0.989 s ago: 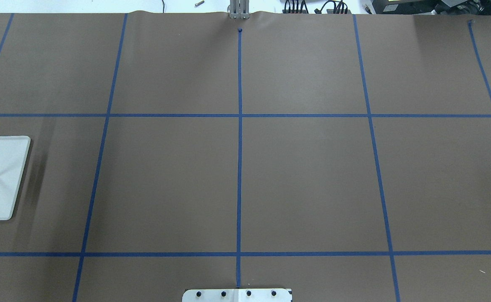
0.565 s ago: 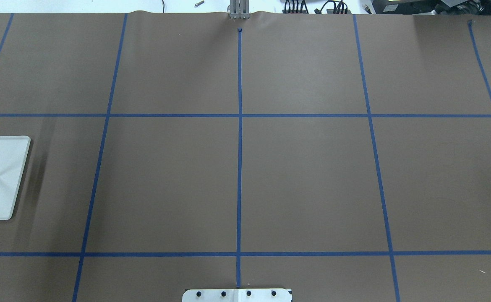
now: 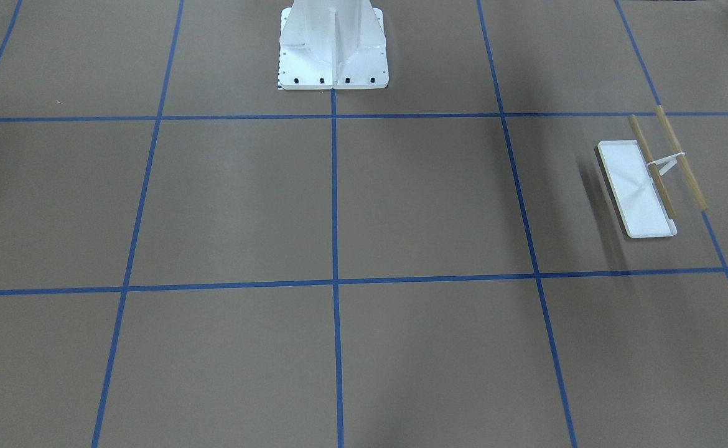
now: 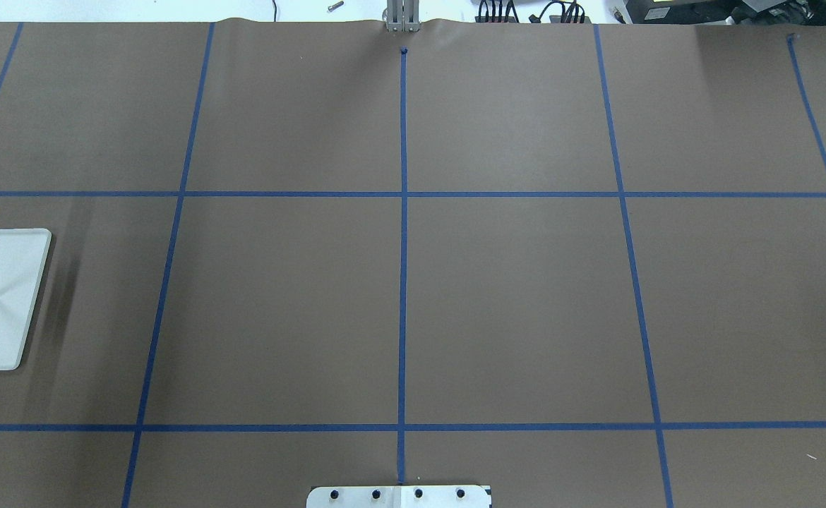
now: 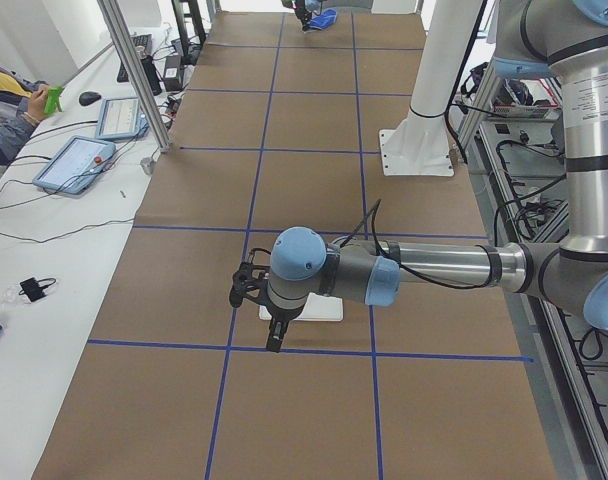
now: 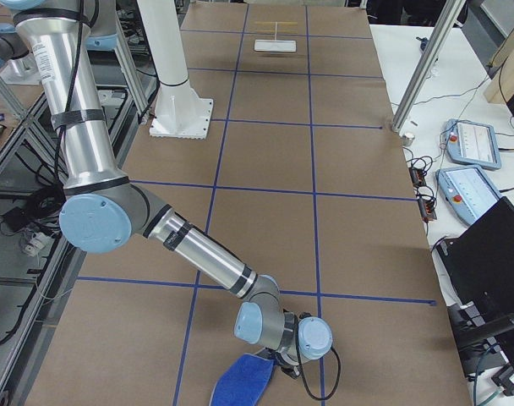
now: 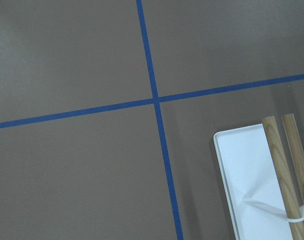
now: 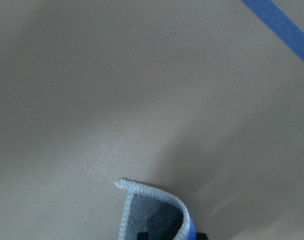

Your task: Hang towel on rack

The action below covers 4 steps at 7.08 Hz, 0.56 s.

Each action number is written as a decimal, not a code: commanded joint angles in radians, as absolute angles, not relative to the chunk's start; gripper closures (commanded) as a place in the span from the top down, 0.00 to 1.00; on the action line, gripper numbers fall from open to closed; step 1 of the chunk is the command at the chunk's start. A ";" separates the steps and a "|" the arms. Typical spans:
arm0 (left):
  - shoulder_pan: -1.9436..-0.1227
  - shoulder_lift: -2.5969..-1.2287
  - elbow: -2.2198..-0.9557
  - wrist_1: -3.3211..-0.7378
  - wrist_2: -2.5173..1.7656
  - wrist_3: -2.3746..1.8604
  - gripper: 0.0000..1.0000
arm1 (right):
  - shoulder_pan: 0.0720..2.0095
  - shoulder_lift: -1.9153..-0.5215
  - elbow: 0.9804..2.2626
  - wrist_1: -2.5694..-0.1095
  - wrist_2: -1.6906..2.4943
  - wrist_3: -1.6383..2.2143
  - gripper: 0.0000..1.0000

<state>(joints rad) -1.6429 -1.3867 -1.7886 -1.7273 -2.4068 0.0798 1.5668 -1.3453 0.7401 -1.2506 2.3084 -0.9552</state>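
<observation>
While R gripper (image 6: 278, 361) pinches towel (image 6: 240, 382) edge, lift it fully clear before crossing to rack (image 6: 276, 45), frame top.

Brown paper covers the table (image 4: 512, 296), gridded with blue tape lines (image 4: 404, 282). Seen from overhead, the rack (image 4: 3, 296) stands at 9 o'clock and the white pedestal (image 4: 399, 496) is bolted at 6. The towel (image 6: 240, 381) lies far past 3.

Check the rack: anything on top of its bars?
Nothing. Both bars of the rack are bare; the towel is far off. Only the base strip under one bar is hidden.
</observation>
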 commanded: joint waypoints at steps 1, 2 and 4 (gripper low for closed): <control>-1.643 -1.387 -1.789 -1.727 -2.408 0.080 0.98 | 1.569 -1.329 0.738 -1.255 2.306 -0.951 0.00; -1.643 -1.387 -1.789 -1.727 -2.408 0.080 0.98 | 1.589 -1.300 0.739 -1.294 2.310 -0.951 0.00; -1.643 -1.387 -1.789 -1.729 -2.419 0.078 0.98 | 1.676 -1.244 0.882 -1.499 2.360 -0.951 0.00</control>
<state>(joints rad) -1.6429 -1.3867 -1.7886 -1.7282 -2.4109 0.0787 1.6323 -1.2695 0.7816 -1.3662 2.3296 -0.9519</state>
